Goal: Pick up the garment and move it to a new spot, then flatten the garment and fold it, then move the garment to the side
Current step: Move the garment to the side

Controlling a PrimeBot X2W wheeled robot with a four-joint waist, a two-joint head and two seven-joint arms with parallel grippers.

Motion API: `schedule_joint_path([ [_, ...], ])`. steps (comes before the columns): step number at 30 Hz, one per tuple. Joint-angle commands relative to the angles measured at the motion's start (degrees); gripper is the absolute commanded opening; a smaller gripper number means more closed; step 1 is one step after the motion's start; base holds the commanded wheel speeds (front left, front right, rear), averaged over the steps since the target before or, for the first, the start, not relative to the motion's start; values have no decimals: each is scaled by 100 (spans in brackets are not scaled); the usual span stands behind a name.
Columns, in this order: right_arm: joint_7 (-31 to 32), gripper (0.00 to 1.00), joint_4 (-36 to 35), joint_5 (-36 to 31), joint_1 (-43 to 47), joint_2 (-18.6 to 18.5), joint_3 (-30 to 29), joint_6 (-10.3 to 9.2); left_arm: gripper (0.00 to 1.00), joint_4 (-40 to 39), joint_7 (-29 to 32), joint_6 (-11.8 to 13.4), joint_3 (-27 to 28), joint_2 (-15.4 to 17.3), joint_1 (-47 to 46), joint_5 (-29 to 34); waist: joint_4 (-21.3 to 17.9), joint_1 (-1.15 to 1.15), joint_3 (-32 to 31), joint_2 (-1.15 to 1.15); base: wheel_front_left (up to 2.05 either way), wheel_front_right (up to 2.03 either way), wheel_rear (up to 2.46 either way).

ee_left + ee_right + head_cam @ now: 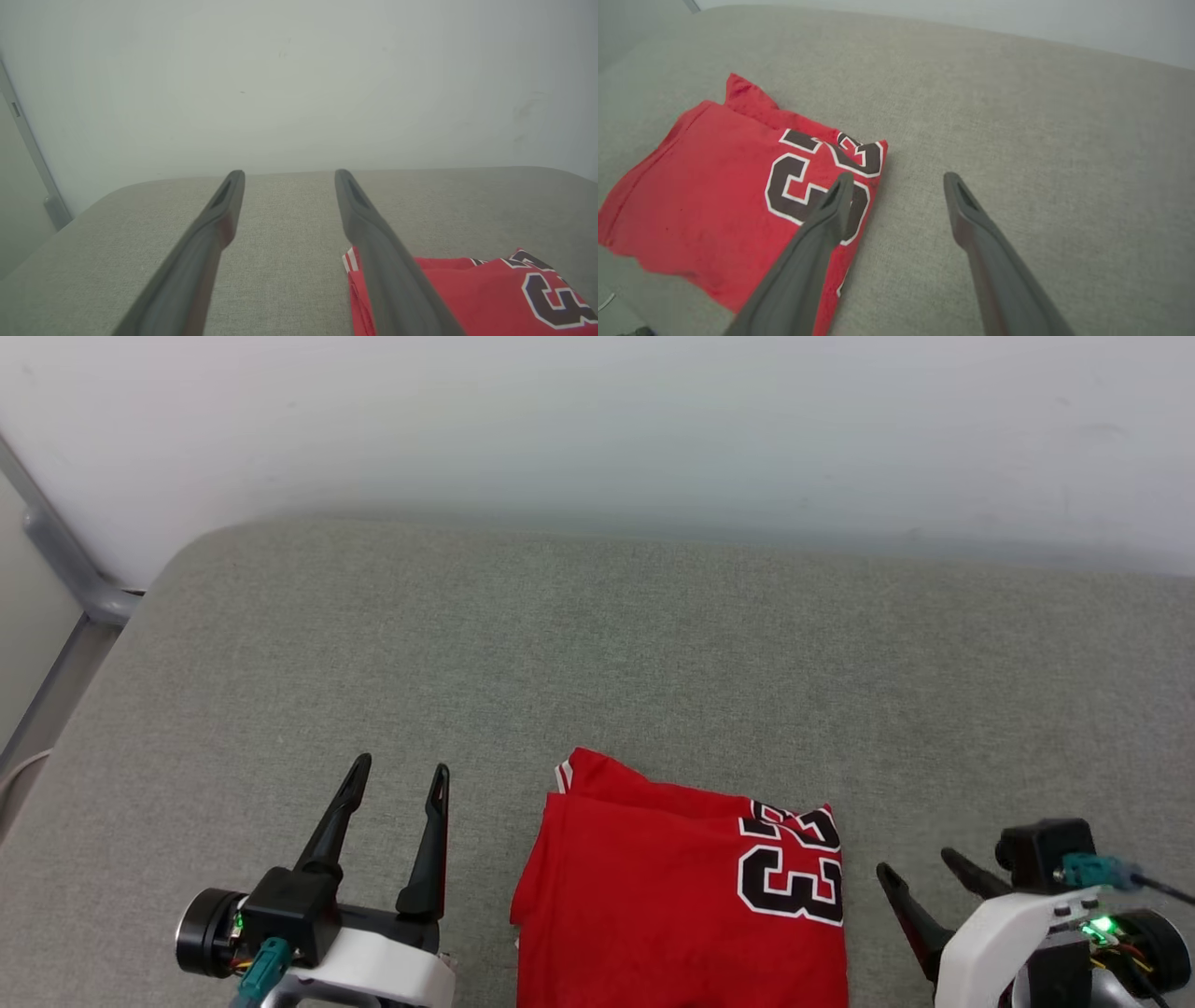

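The garment (653, 887) is a red jersey folded into a compact rectangle, with black white-outlined numbers at its right end, lying at the near middle of the grey cushion (597, 653). A strip of red-and-white trim shows at its far left corner. My left gripper (401, 770) stands open to the left of the garment, apart from it, fingers empty. My right gripper (917, 863) stands open just right of the garment. In the right wrist view the garment (714, 196) lies left of the right gripper (899, 179), whose left finger overlaps the numbers. In the left wrist view the left gripper (285, 175) is open and the garment (490, 294) lies low at the right.
A pale wall (597, 429) rises behind the cushion's far edge. A grey metal frame (65, 569) runs down at the far left, past the cushion's rounded corner. Bare cushion stretches beyond and on both sides of the garment.
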Motion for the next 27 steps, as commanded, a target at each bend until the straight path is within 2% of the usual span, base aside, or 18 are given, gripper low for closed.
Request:
schedule_joint_path([
  [1, 235, 100, -72, 139, -46, -29, -22, -13, 100, 11, -12, -9, 2, 11, -103, -25, 24, 0, 46, 0, 0, 0, 0],
  [5, 1999, 100, -406, 624, -156, -152, 121, -11, 100, 36, -12, -9, -76, 6, -185, -29, 125, 0, 176, 0, 0, 0, 0],
  [10, 3092, 100, -432, 667, -332, -52, 98, -11, 100, 42, -12, -9, -150, -4, -313, -15, 316, 0, 371, 0, 0, 0, 0],
  [17, 3477, 100, 64, 562, -576, 298, -101, -11, 100, 49, -12, -9, -191, -14, -479, 13, 605, 0, 660, 0, 0, 0, 0],
  [27, 3410, 100, 909, 439, -650, 509, 85, -10, 100, 67, -12, -9, -253, -27, -575, 41, 829, 0, 848, 0, 0, 0, 0],
])
